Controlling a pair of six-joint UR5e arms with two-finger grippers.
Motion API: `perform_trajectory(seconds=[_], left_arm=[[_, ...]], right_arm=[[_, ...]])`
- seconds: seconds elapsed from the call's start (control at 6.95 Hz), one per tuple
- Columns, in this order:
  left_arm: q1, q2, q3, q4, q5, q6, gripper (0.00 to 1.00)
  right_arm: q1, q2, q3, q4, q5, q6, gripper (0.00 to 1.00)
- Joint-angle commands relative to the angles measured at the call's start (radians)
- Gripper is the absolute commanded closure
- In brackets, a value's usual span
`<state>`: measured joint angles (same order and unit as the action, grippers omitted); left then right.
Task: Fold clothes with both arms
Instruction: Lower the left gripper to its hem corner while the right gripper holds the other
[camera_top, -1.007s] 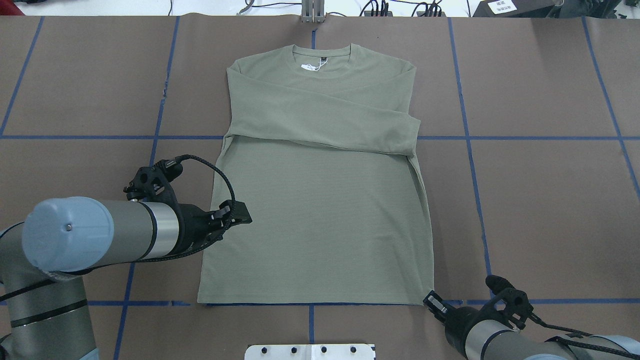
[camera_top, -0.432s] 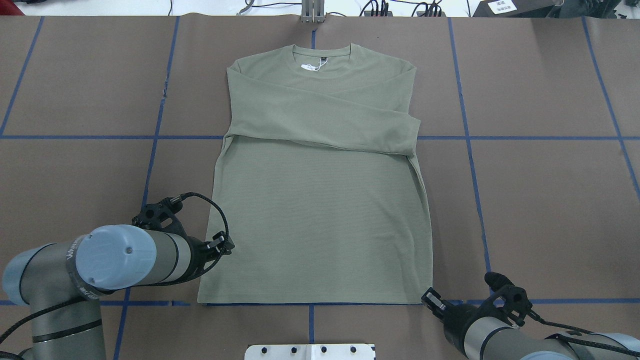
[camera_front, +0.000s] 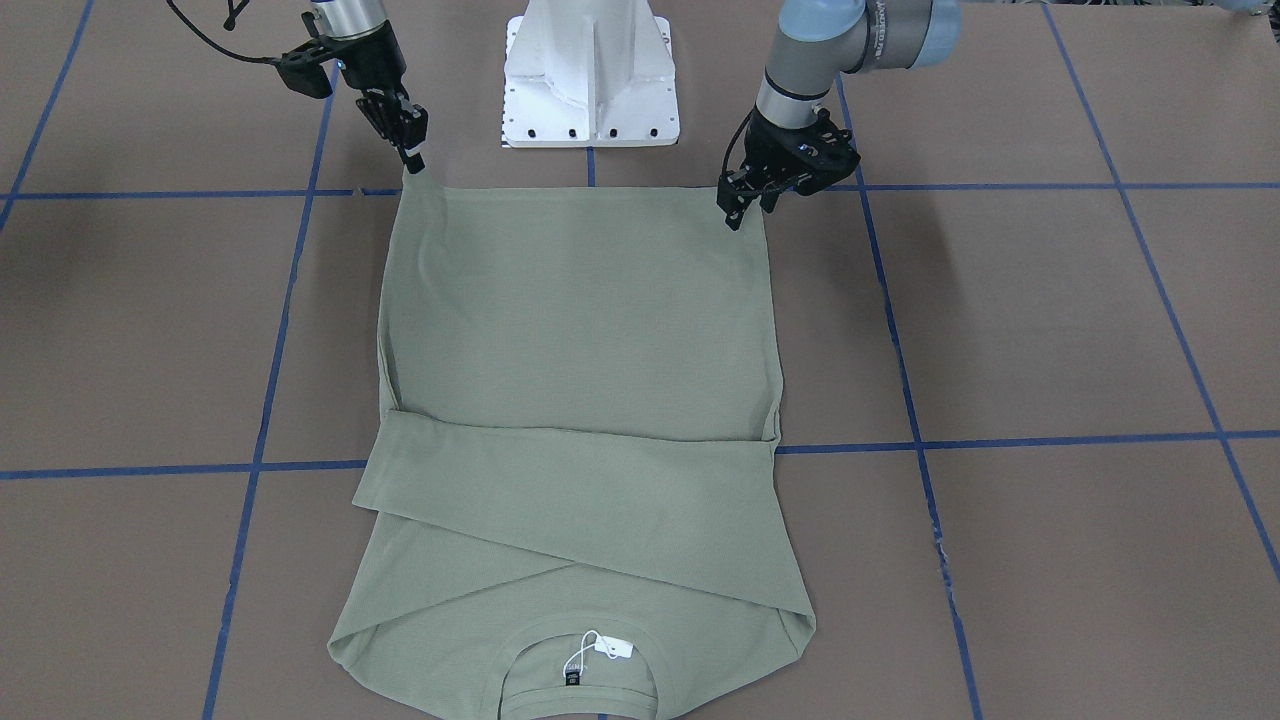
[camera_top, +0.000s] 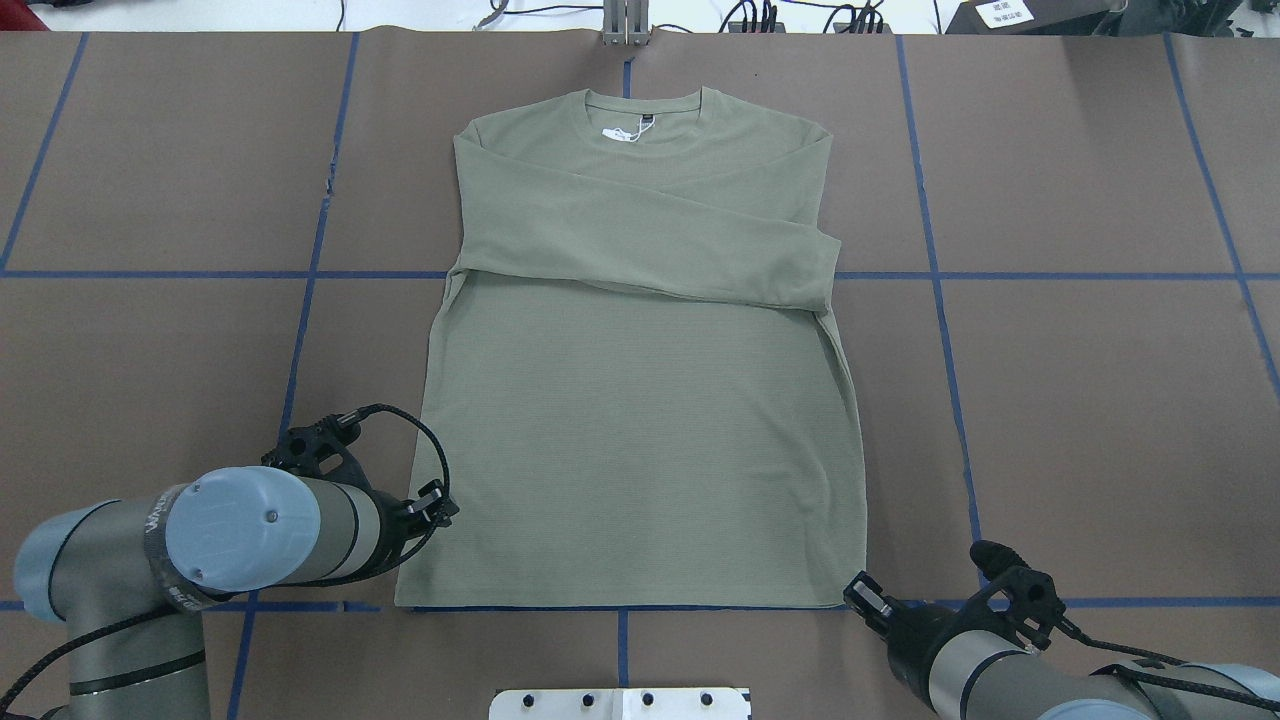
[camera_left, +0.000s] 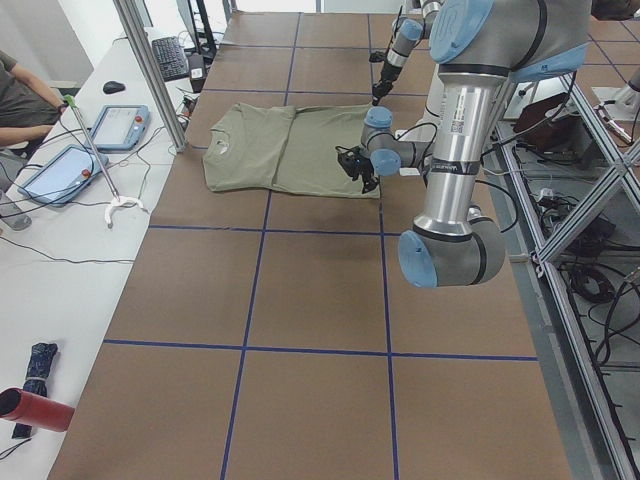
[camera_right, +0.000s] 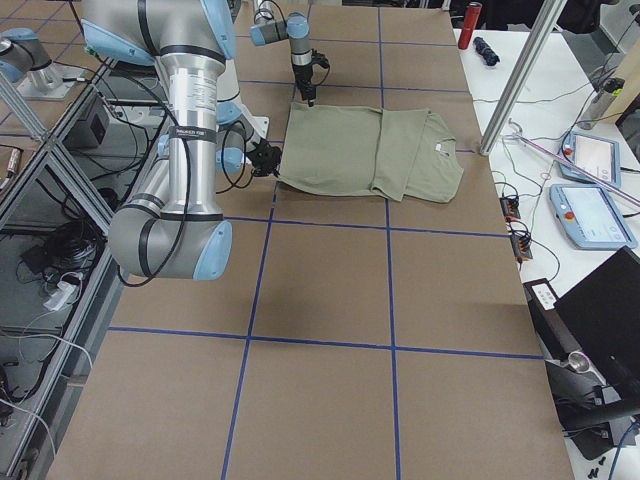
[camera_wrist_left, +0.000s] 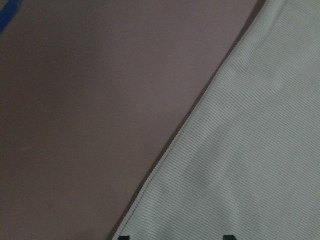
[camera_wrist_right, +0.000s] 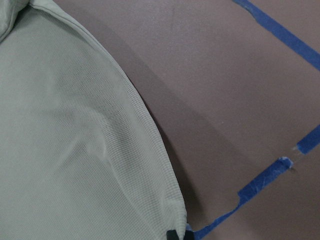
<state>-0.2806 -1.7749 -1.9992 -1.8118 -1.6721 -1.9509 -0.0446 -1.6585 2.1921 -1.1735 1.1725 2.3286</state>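
Shirt (camera_top: 640, 430): sage fine-rib knit, lying flat, sleeves crossed over chest, round collar at the end far from both claws. Table (camera_top: 1100, 400): matte brown paper w/ blue tape (camera_top: 1100, 275) grid. R claw (camera_front: 412, 155) pinches one hem corner; cloth is drawn to a point there. L claw (camera_front: 738, 208) is spread over the other hem corner, contact unclear. Wrist views soft; L fingertips (camera_wrist_left: 123, 236) cut off at frame btm, both R tips show, close together.
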Motion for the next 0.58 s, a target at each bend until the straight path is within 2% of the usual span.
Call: perform_trajectory(seconds=[0.0, 0.43], left_arm=[[0.035, 0.032, -0.007, 0.005, -0.003, -0.002, 0.31], [0.07, 0.032, -0.007, 0.006, -0.003, -0.022, 0.32]], right_arm=[[0.0, -0.004, -0.002, 0.0, -0.001, 0.0, 1.0], [0.0, -0.004, 0.0, 0.0, -0.004, 0.0, 1.0]])
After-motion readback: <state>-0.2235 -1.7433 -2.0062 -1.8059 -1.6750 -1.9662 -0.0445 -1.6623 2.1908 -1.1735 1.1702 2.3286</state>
